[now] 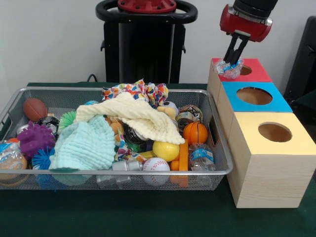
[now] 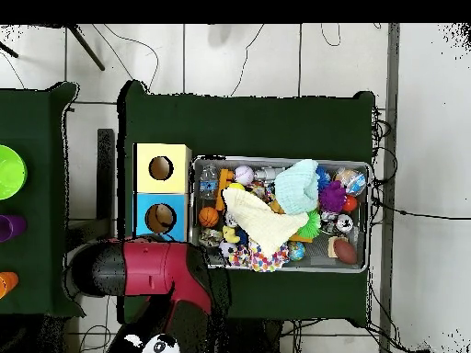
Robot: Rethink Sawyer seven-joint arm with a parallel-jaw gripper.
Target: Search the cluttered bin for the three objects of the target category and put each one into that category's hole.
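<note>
Gripper: the gripper is hanging over the red-topped box, its fingers clamped on a crinkly bottle.
Held bottle: it is sitting just at the red box's hole, touching the top.
Other boxes: a blue-topped box and a yellow-topped box are standing in a row beside the wire bin.
Bin: a second bottle is lying at the near right corner, beside an orange basketball; a third bottle is lying at the left end.
Clutter: a cream cloth and a mint cloth are covering the middle.
</note>
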